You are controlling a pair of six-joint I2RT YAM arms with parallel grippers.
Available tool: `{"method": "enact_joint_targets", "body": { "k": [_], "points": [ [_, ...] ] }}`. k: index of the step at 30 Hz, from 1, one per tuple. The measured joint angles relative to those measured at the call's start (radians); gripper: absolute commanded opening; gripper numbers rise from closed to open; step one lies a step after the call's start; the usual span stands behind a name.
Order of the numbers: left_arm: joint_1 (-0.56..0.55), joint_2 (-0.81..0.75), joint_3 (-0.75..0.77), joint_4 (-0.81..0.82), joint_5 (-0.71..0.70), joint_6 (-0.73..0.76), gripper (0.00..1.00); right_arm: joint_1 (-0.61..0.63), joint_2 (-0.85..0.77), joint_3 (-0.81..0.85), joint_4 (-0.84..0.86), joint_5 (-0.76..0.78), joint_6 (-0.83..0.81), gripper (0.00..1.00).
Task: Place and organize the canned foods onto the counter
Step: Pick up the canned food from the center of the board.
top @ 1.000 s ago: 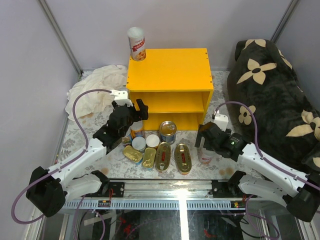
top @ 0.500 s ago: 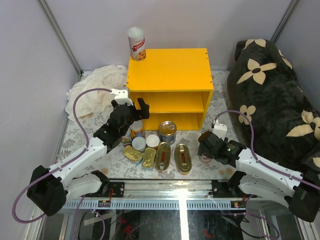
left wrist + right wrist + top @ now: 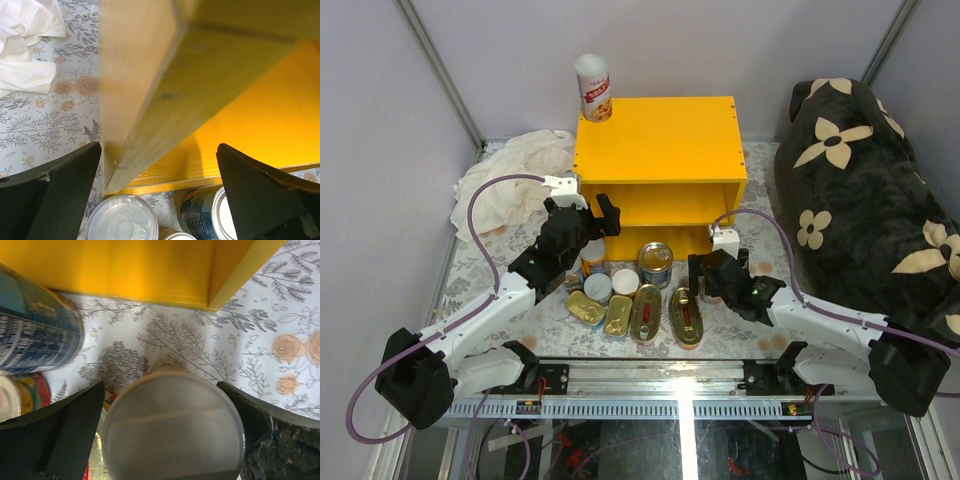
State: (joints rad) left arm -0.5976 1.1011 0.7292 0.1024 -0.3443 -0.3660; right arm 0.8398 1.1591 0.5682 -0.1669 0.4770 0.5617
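**Item 1, right gripper** [image 3: 160,387]: the jaws are standing wide open, a finger on either side of a white-lidded can [image 3: 172,432], so it is judged not to be clamping it. A moment ago it was working over the floor to the right of the tin row. It is now positioning itself over the can, just off the lower right front corner of the counter [image 3: 660,140]. Whether the can is clear of the floral floor [image 3: 240,330] cannot be told.

**Item 2, left gripper** [image 3: 159,146]: the jaws have widened and are now gaping, gripping nothing and straddling the counter's left front upright.

**Item 3, stock waiting on the floor before the counter:**
- one blue-labelled steel can [image 3: 655,263]
- four more lidded cans [image 3: 592,258]
- two rectangular gold tins [image 3: 618,315]
- two oval gold tins [image 3: 685,316]

**Item 4, tall canister** [image 3: 593,88]: it is standing at the counter's back-left corner.

**Assessment:** one can is between the open right jaws, no tin is showing on the open shelves, and most of the sorting is still waiting.
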Motion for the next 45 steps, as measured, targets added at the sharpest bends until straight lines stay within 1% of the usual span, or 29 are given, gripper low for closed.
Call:
{"method": "enact_joint_targets", "body": {
  "k": [2,4,10,12,16,21,24,28,30,33,35,37,40,45],
  "points": [
    [0.000,-0.001,0.000,0.000,0.001,0.000,1.00,0.000,-0.027,-0.029,0.056,-0.012,-0.013,0.99],
    [0.000,-0.002,0.000,-0.001,0.002,0.000,1.00,0.000,-0.100,-0.099,0.111,-0.030,-0.018,1.00],
    [0.000,-0.003,0.000,-0.001,0.009,0.000,1.00,0.000,-0.337,-0.328,0.205,-0.058,-0.023,1.00],
    [0.000,-0.002,0.000,-0.001,0.010,0.000,1.00,0.000,-0.376,-0.367,0.234,-0.060,-0.031,1.00],
    [0.000,0.003,0.000,0.006,0.013,0.000,1.00,0.000,-0.363,-0.377,0.304,-0.059,-0.059,0.99],
    [0.000,0.004,0.000,0.009,0.014,0.000,1.00,0.000,-0.253,-0.376,0.403,-0.058,-0.094,0.94],
    [0.000,0.004,0.000,0.009,0.015,0.000,1.00,0.000,-0.190,-0.374,0.451,-0.053,-0.106,0.87],
    [0.000,0.004,0.000,0.009,0.015,0.000,1.00,0.000,-0.131,-0.356,0.467,-0.043,-0.111,0.64],
    [0.000,0.004,0.000,0.009,0.015,0.000,1.00,0.000,-0.118,-0.344,0.463,-0.032,-0.110,0.54],
    [0.000,0.004,0.000,0.009,0.015,0.000,1.00,0.000,-0.116,-0.332,0.435,-0.022,-0.114,0.40],
    [0.000,0.004,0.000,0.009,0.015,0.000,1.00,0.000,-0.125,-0.314,0.392,-0.024,-0.124,0.34],
    [0.000,0.004,0.000,0.009,0.014,0.000,1.00,0.000,-0.137,-0.277,0.325,-0.030,-0.145,0.27],
    [0.000,0.006,0.001,0.010,0.014,0.000,1.00,0.000,-0.142,-0.164,0.188,-0.060,-0.190,0.21],
    [0.000,0.020,0.023,-0.002,0.011,0.000,1.00,0.000,-0.148,0.089,0.012,-0.161,-0.263,0.21]
  ]
}}
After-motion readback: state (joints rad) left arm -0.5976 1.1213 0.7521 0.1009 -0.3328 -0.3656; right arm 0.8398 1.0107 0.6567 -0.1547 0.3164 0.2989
